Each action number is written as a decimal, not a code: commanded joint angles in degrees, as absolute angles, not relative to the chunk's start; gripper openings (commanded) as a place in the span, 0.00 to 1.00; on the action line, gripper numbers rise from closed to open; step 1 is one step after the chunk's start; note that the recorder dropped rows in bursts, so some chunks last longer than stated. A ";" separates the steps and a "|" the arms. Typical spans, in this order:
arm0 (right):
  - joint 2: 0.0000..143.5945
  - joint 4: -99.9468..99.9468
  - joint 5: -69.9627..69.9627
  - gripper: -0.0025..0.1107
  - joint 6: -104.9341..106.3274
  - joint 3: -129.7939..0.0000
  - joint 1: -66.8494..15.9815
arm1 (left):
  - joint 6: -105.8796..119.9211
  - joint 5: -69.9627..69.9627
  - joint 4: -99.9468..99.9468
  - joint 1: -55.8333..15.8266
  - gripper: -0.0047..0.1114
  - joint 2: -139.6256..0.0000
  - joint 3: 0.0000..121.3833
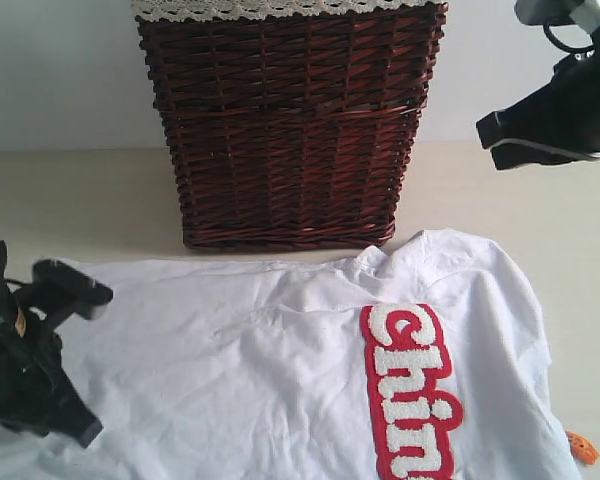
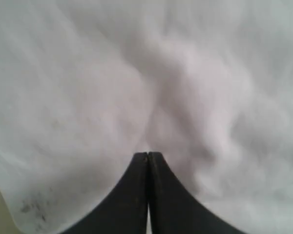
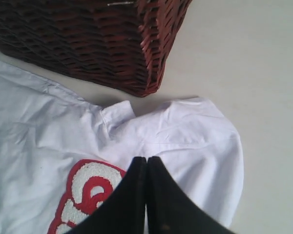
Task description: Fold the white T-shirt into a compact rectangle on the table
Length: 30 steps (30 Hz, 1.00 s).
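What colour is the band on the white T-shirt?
The band is red, clearest in the exterior view.

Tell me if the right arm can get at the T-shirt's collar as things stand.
Probably yes: the right gripper hangs shut above the white T-shirt, with nothing between it and the collar. The basket stands close beside, and the jaws must open first.

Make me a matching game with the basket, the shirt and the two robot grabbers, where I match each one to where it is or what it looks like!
Things:
1. wicker basket
2. white T-shirt
3. left gripper
4. right gripper

Descriptions:
A. shut, raised high over the table
B. dark reddish brown, with lace trim on top
C. shut, low over plain white cloth
D. spread out and wrinkled on the table

Pairs: 1-B, 2-D, 3-C, 4-A
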<state>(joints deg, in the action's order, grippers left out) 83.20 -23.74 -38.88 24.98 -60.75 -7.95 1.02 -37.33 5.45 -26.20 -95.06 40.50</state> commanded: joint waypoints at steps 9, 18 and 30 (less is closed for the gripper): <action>97.99 -21.10 -38.04 0.02 26.88 -60.42 -8.01 | -9.80 -8.74 9.74 -22.78 0.04 -89.47 40.79; 107.53 -19.84 -33.93 0.22 25.67 -64.52 -8.01 | -10.16 -18.14 9.23 -8.49 0.04 -96.52 50.23; 119.66 -12.19 -32.95 0.27 18.01 -72.45 -8.01 | 10.47 -24.14 1.00 -9.98 0.04 -100.92 59.94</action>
<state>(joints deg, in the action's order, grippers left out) 117.02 -14.51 -33.15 20.31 -71.15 -7.95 9.10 -23.18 2.15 -9.79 -100.72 58.02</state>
